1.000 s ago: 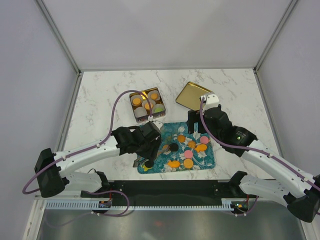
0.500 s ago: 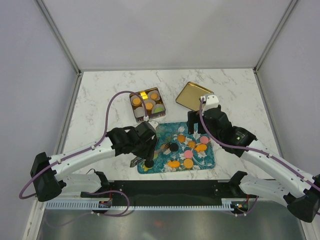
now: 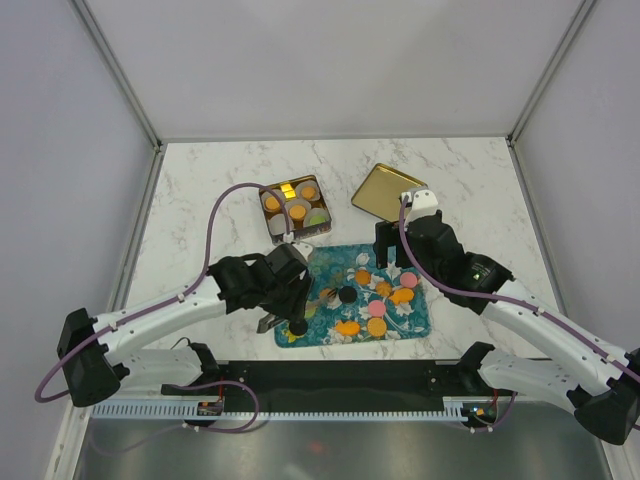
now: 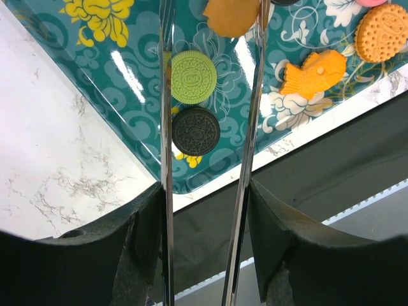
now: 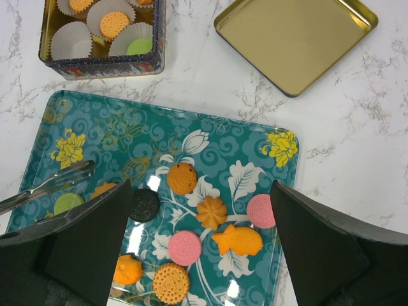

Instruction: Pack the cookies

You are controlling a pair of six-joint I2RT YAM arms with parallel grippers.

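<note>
Cookies lie on a teal flowered tray (image 3: 416,322): green (image 4: 193,77), black (image 4: 196,131), pink (image 5: 185,248) and several orange ones (image 5: 182,178). My left gripper (image 4: 205,197) is part open around metal tongs (image 4: 167,159) over the tray's left end. An orange cookie (image 4: 233,16) sits between the tong tips; I cannot tell if it is pinched. My right gripper (image 5: 201,255) is open and empty above the tray's back edge. The open tin (image 3: 295,208) holds white paper cups, some with an orange (image 5: 115,24) or green cookie (image 5: 139,46).
The tin's gold lid (image 3: 387,192) lies upside down on the marble table, right of the tin and behind the tray. White walls enclose the table on three sides. The tray's near edge is close to the table's front edge.
My left arm has moved slightly left with the tongs. The arm's purple cable still crosses the tin. The right arm has not moved.
</note>
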